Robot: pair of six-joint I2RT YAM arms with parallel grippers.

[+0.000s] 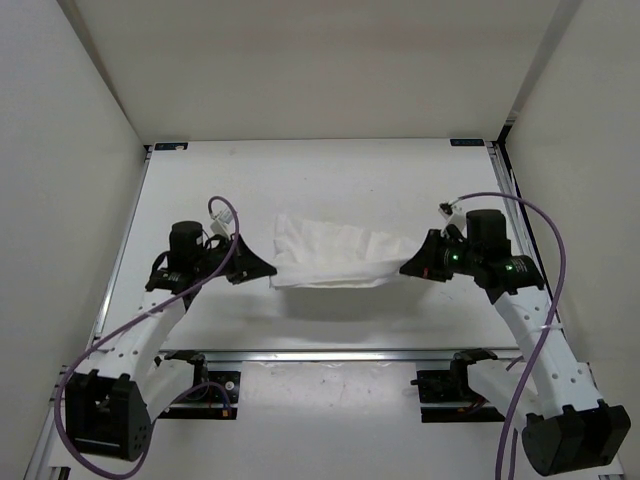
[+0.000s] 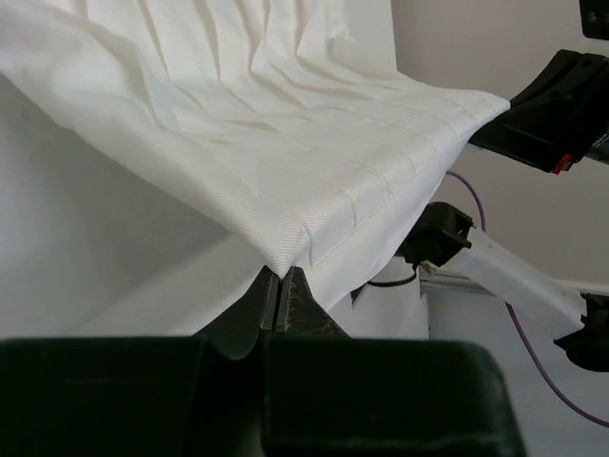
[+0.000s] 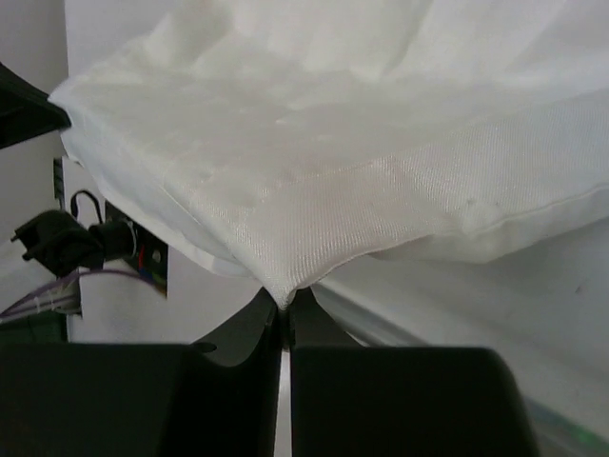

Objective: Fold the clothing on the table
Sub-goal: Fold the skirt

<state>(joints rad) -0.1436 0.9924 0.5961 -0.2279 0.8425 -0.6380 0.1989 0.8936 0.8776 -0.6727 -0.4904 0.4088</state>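
Where it hangs between the two arms, the garment [image 1: 335, 255] is lifted over the middle of the table [image 1: 330, 180], stretched left to right, with a shadow on the surface below its near edge. You see that near edge drawn into a slightly sagging line, while the far part bunches in soft creases. Whether the far part touches the table you cannot tell from above.

The left gripper [image 1: 268, 270] is clenched on the garment's left corner. In its wrist view the fingers meet with only a thin fold of fabric pinched between them, and the pleats run away from the tips. The right gripper [image 1: 405, 268] is clamped on the opposite corner, the weave drawn to a point at its tips.

In both wrist views the black gripper body fills the bottom of the frame and the fabric most of the rest, so the table beneath is largely hidden from you. From above, the pinch points are too small to make out. A silver rail [image 1: 330, 353] crosses the table's near side.
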